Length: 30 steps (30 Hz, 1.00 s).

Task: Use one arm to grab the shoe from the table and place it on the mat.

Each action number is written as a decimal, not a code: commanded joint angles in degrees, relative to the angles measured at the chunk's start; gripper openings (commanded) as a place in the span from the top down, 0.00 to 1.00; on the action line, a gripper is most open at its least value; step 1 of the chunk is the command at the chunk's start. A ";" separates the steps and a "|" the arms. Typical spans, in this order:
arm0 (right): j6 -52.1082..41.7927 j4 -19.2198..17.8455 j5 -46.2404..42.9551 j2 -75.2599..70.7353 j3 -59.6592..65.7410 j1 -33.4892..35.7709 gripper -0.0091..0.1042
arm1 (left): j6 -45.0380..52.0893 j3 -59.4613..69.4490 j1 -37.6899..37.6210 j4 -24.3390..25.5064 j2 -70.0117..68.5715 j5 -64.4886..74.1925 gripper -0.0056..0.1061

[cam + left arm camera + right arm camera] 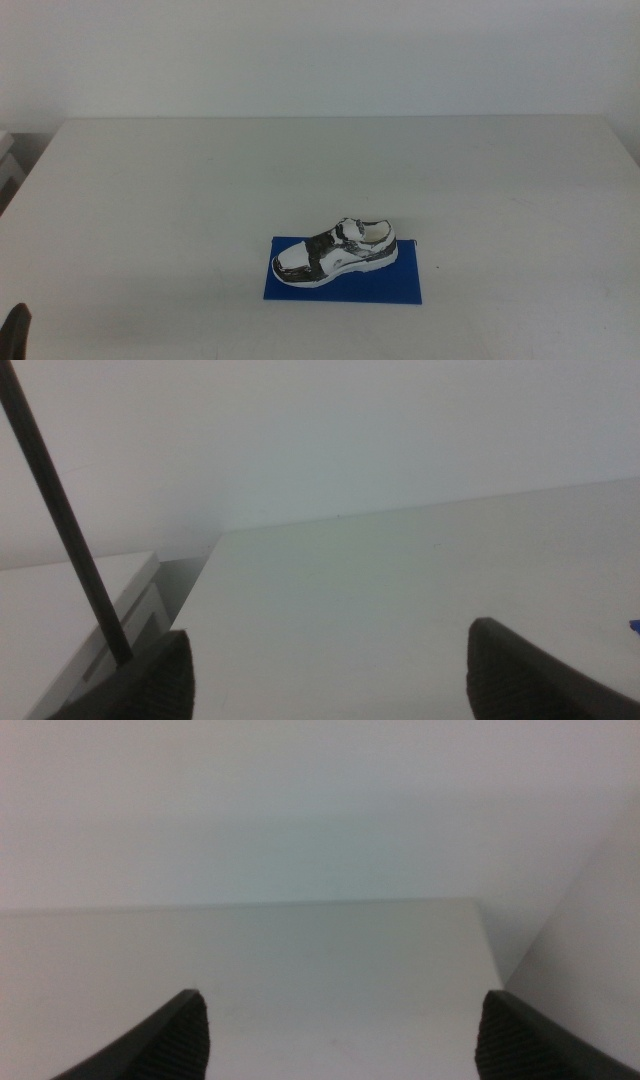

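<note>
The white sneaker with black-grey patches, the shoe (337, 253), lies on the royal-blue mat (345, 286) near the front middle of the white table (200, 190), its toe pointing left. No gripper touches it. My left gripper (330, 670) stands open over bare tabletop, and only a dark tip of it (16, 330) shows at the bottom left corner of the middle view. My right gripper (340, 1035) is open too, with nothing between its jaws; it is out of the middle view.
A sliver of the blue mat (634, 626) shows at the edge of the left wrist view. A thin black cable (60, 510) crosses that view. Pale furniture (8, 165) stands off the table's left edge.
</note>
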 commanded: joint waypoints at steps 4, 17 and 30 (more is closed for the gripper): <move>-3.68 4.18 -17.03 -13.01 13.11 -10.61 0.13 | -0.34 0.29 -0.28 -0.49 -0.41 -4.65 0.11; -40.63 39.60 -51.57 -38.05 58.90 -36.46 0.13 | -0.34 0.29 -0.28 -0.49 -0.41 -4.65 0.11; -42.25 37.47 -62.23 -58.60 87.97 -35.08 0.13 | -0.34 0.29 -0.28 -0.49 -0.41 -4.65 0.11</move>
